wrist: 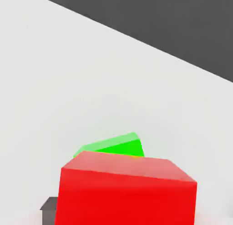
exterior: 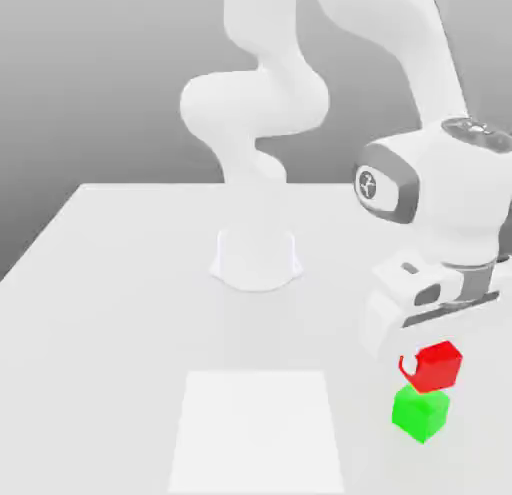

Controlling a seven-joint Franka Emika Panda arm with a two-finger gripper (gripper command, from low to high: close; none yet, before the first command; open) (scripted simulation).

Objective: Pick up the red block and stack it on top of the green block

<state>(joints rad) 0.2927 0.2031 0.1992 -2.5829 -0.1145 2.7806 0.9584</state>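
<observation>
The red block (exterior: 436, 366) hangs under my gripper (exterior: 432, 355) at the exterior view's right, near the table's front. It sits slightly tilted, its underside on or just above the green block (exterior: 420, 413), offset a little toward the exterior view's right. The gripper is shut on the red block. In the hand view the red block (wrist: 127, 192) looms close, and a dark fingertip (wrist: 49, 207) presses against its side. The green block (wrist: 116, 147) peeks out from behind the red block's top edge, mostly hidden by it.
The arm's round white base (exterior: 256, 258) stands mid-table behind the blocks. A paler rectangular patch (exterior: 258, 428) lies on the white table (exterior: 110, 313) toward the exterior view's left of the blocks. The table's far edge borders a dark background.
</observation>
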